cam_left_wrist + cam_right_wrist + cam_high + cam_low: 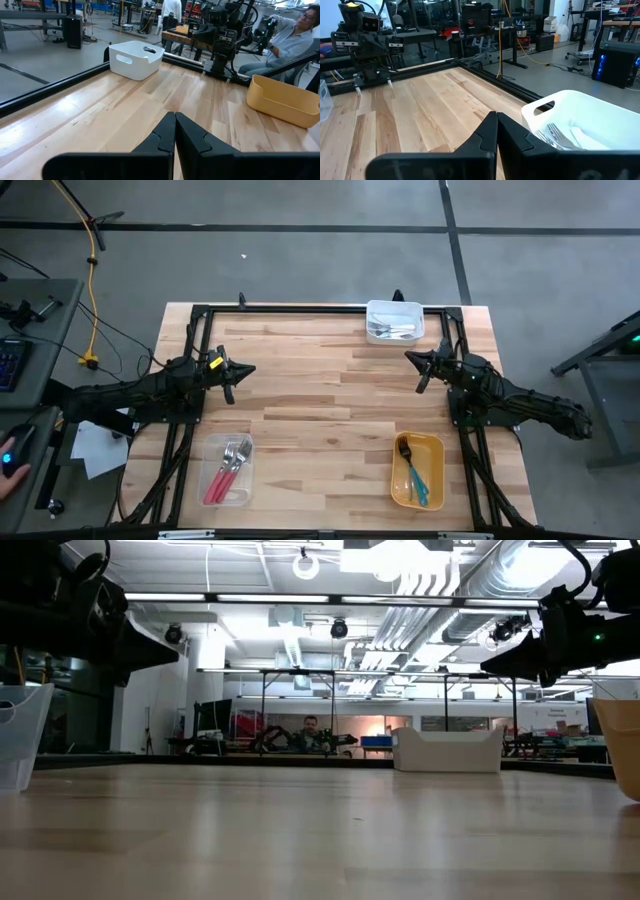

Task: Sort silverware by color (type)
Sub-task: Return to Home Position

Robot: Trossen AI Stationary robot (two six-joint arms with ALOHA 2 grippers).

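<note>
Left gripper (pixel 175 124) and right gripper (pixel 496 124) pinched shut, empty; only the overhead view shows red-handled silverware (pixel 226 472), lower left.

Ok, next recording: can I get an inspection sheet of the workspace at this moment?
Surface: wooden table, light planks with a black frame at the edges.
Job's things: white-handled forks in the white bin; red-handled utensils in the clear bin; teal-handled utensils in the yellow bin; none loose on the table.
Clutter: nothing seen.
Tools: left tool shut, raised over the table's left side; right tool shut, raised over the right side; neither holds anything.
Cables: yellow cable on the floor left of the table.
Surroundings: seated person beyond the table; sheets of paper by the table's left edge.
</note>
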